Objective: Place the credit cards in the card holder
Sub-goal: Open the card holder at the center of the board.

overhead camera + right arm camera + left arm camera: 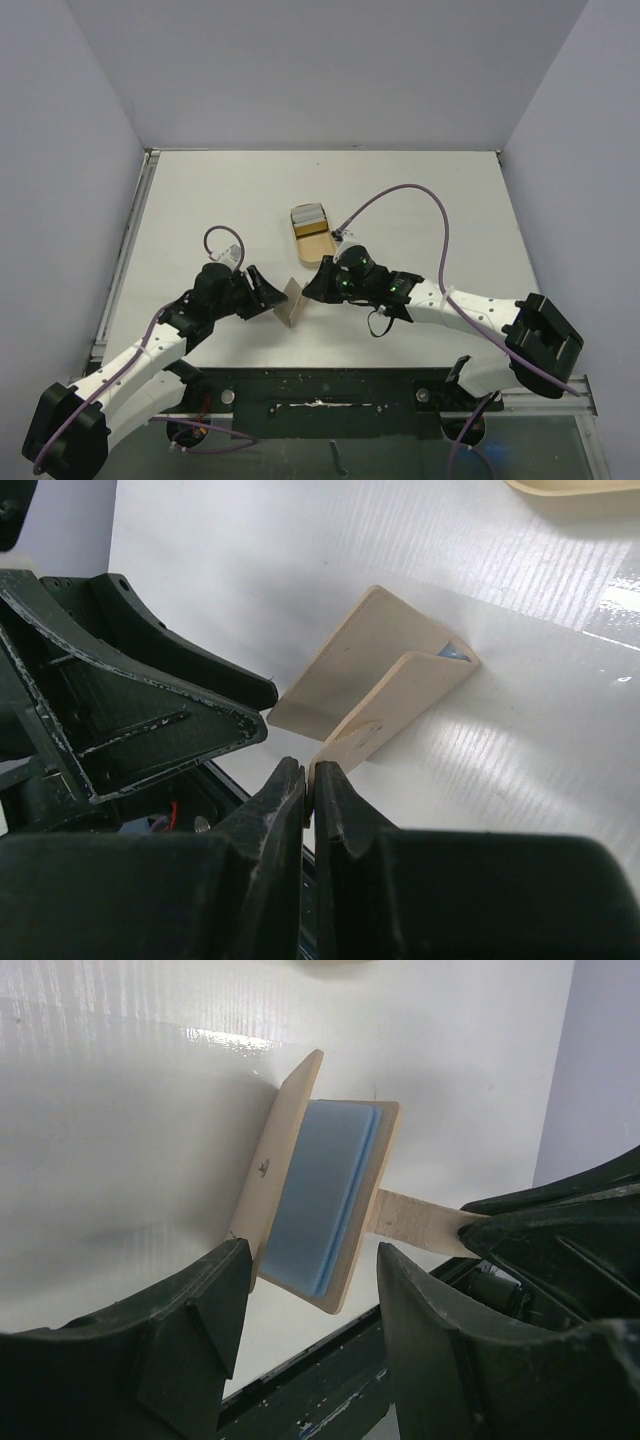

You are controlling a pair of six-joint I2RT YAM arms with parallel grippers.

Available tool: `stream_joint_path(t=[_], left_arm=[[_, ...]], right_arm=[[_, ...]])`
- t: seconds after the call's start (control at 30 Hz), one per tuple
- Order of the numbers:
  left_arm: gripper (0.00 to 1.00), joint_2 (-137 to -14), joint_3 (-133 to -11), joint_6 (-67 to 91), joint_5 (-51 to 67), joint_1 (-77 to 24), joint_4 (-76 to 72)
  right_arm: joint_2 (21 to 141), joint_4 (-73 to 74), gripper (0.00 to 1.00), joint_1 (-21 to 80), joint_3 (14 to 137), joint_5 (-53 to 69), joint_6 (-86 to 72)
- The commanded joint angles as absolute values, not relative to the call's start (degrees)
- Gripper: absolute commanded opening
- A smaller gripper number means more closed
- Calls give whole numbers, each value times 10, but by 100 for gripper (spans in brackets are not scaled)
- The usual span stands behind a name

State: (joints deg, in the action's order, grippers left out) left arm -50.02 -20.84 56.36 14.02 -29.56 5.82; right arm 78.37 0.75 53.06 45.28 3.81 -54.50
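The tan card holder [291, 303] stands on edge, partly open, between my two grippers. In the left wrist view it [285, 1150] shows a blue inner pocket [320, 1195] between its flaps. My right gripper [310, 780] is shut on the holder's strap tab [352, 738], which also shows in the left wrist view [420, 1222]. A blue pocket edge [452, 652] peeks out at the holder's far end. My left gripper [312, 1300] is open and empty, its fingers on either side of the holder's near corner without touching it.
A tan rounded tray [297, 240] lies beyond the holder with a grey-white card [308, 216] at its far end; its rim shows in the right wrist view [580, 495]. The dark table edge [330, 1380] runs just below the holder.
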Motion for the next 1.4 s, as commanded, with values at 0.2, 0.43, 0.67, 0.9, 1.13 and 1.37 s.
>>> stream_joint_path(t=[0.2, 0.43, 0.67, 0.9, 1.13, 1.37], left_arm=[[51, -511, -219, 547, 113, -294, 77], [49, -542, -215, 544, 112, -294, 58], [46, -579, -227, 530, 113, -294, 58], [41, -597, -225, 527, 117, -294, 41], [39, -607, -204, 536, 143, -294, -11], [30, -621, -187, 541, 188, -293, -75]], right_arm=[[772, 58, 0, 513, 433, 0, -530], [755, 60, 0, 504, 404, -3, -525], [748, 73, 0, 493, 392, -8, -513], [756, 79, 0, 475, 382, -22, -497], [779, 80, 1, 464, 384, -20, -485], [803, 73, 1, 455, 385, -17, -477]])
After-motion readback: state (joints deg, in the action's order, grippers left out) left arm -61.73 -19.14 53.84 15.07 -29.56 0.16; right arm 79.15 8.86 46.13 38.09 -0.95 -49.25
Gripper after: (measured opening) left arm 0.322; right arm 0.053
